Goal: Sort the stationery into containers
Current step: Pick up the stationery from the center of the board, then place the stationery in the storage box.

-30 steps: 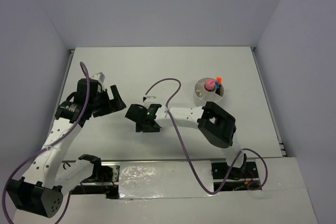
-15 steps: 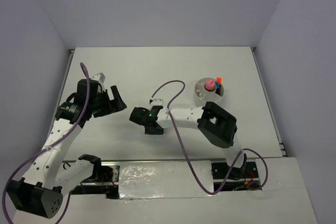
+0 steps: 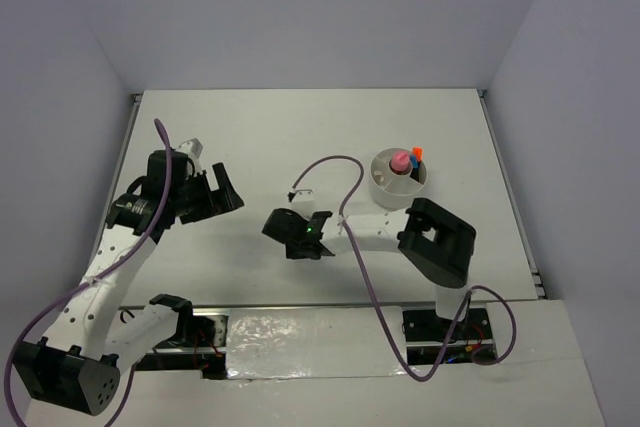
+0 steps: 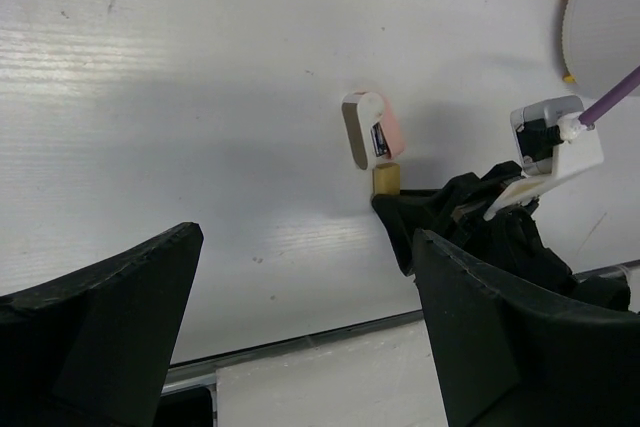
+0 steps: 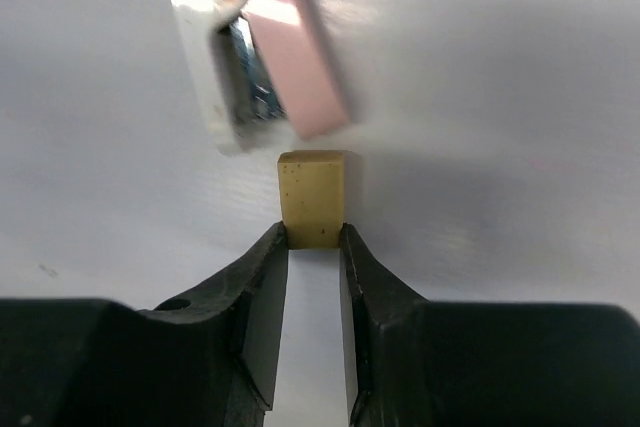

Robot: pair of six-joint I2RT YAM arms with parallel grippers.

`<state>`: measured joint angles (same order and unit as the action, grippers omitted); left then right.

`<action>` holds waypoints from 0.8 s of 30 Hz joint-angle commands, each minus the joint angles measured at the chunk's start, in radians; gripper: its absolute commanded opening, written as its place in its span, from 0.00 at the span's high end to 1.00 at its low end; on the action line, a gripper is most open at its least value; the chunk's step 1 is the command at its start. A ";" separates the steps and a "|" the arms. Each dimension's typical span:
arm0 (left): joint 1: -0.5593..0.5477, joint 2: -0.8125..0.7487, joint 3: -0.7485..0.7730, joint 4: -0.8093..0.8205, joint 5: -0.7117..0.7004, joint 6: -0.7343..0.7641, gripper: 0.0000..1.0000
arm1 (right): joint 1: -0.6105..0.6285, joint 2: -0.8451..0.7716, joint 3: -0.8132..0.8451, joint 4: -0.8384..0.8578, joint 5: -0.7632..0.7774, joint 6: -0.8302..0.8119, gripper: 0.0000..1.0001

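The right gripper (image 5: 313,252) has its two black fingers (image 5: 262,277) pinched on the near end of a small tan rectangular block (image 5: 312,197), which lies flat on the white table (image 3: 300,127). Only the block's near end is between the pads. That is probably because a white-and-pink plastic stationery piece (image 5: 262,47) lies just beyond its far end, so a deeper reach would risk nudging it. The low approach from the near side suits so small a block, bringing the fingertips in along the tabletop on either side of it. From above, the right arm stretches leftward across the middle of the table, and its gripper hides the block from that camera. The round white tub with inner dividers (image 3: 381,180) stands well apart, to the right and further back. A pink cylinder (image 3: 399,160) and markers with an orange tip (image 3: 417,153) and a blue tip (image 3: 412,169) already stand upright in its compartments, so the sorting looks well along. The left gripper (image 4: 305,247) hangs over the left side of the table with its fingers (image 4: 110,317) spread wide and nothing between them, apparently waiting clear of the right arm's work. The likely next move is a lift and a handover to the left gripper, and the shallow grip could let the block slip.
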<state>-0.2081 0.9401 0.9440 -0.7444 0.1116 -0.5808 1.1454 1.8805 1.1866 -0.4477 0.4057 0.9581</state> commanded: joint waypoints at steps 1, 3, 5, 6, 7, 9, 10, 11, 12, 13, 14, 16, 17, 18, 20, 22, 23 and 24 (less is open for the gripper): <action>-0.004 -0.006 0.010 0.051 0.078 -0.016 0.01 | 0.008 -0.145 -0.088 0.093 0.012 -0.088 0.76; -0.004 0.000 -0.004 0.072 0.149 -0.048 0.01 | 0.011 -0.261 -0.143 0.141 0.008 -0.128 0.75; -0.004 0.008 -0.014 0.117 0.203 -0.082 0.01 | 0.011 -0.340 -0.206 0.222 -0.028 -0.171 0.75; -0.004 0.015 -0.040 0.141 0.238 -0.124 0.01 | 0.011 -0.375 -0.226 0.243 -0.042 -0.208 0.75; -0.004 0.022 -0.051 0.192 0.311 -0.145 0.01 | 0.011 -0.438 -0.258 0.288 -0.056 -0.228 0.75; -0.005 0.038 -0.091 0.249 0.382 -0.215 0.01 | 0.010 -0.497 -0.288 0.331 -0.097 -0.271 0.75; -0.005 0.046 -0.102 0.273 0.439 -0.237 0.01 | 0.008 -0.548 -0.300 0.348 -0.105 -0.277 0.75; -0.010 0.052 -0.111 0.324 0.463 -0.257 0.01 | 0.008 -0.570 -0.321 0.386 -0.117 -0.288 0.75; -0.013 0.068 -0.132 0.361 0.491 -0.299 0.01 | 0.005 -0.589 -0.329 0.403 -0.137 -0.311 0.75; -0.017 0.078 -0.142 0.396 0.543 -0.319 0.01 | 0.007 -0.615 -0.328 0.409 -0.139 -0.315 0.74; -0.028 0.092 -0.149 0.454 0.563 -0.336 0.01 | 0.005 -0.620 -0.323 0.408 -0.145 -0.323 0.74; -0.037 0.140 -0.154 0.476 0.579 -0.356 0.01 | 0.002 -0.621 -0.288 0.396 -0.163 -0.349 0.74; -0.051 0.152 -0.152 0.503 0.586 -0.360 0.01 | 0.002 -0.613 -0.276 0.368 -0.163 -0.357 0.74; -0.059 0.166 -0.151 0.519 0.588 -0.373 0.01 | 0.001 -0.609 -0.263 0.357 -0.162 -0.369 0.74; -0.086 0.183 -0.149 0.563 0.591 -0.399 0.02 | 0.002 -0.606 -0.239 0.333 -0.156 -0.381 0.74; -0.114 0.192 -0.142 0.571 0.579 -0.407 0.03 | 0.002 -0.604 -0.216 0.308 -0.150 -0.384 0.74; -0.123 0.200 -0.139 0.580 0.574 -0.410 0.03 | -0.001 -0.594 -0.206 0.297 -0.148 -0.398 0.74; -0.132 0.203 -0.137 0.586 0.571 -0.412 0.04 | -0.001 -0.592 -0.197 0.288 -0.146 -0.401 0.74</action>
<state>-0.3134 1.1347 0.7826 -0.2527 0.6476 -0.9535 1.1488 1.2797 0.9211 -0.1444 0.2527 0.6041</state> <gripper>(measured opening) 0.967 0.309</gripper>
